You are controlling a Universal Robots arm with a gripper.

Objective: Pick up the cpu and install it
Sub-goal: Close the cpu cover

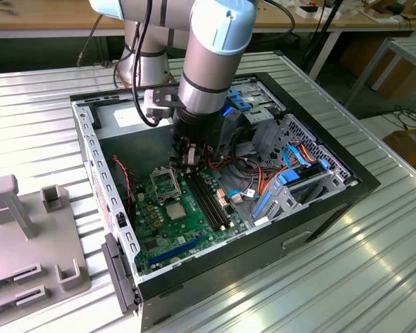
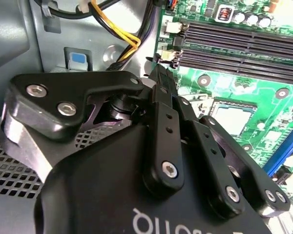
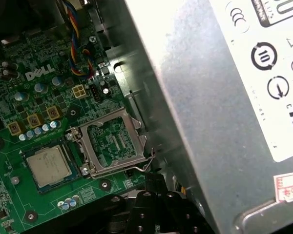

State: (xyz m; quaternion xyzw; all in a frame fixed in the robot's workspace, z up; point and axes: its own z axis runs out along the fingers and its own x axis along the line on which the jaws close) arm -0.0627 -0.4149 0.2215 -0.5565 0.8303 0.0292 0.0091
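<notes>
The cpu is a small grey square lying flat in its socket on the green motherboard, also seen as cpu and cpu. The shiny hinged socket frame stands swung open beside the cpu. My gripper hangs inside the case just beyond the open frame. In the second wrist view the gripper has its black fingers together and nothing shows between them. In the first wrist view the gripper's tip sits close to the thin wire lever at the frame's corner.
The grey power supply stands close beside the gripper. Long black memory slots run next to the socket. Coloured cables and a drive cage fill the case toward the exterior view's right. A grey fixture stands outside the case.
</notes>
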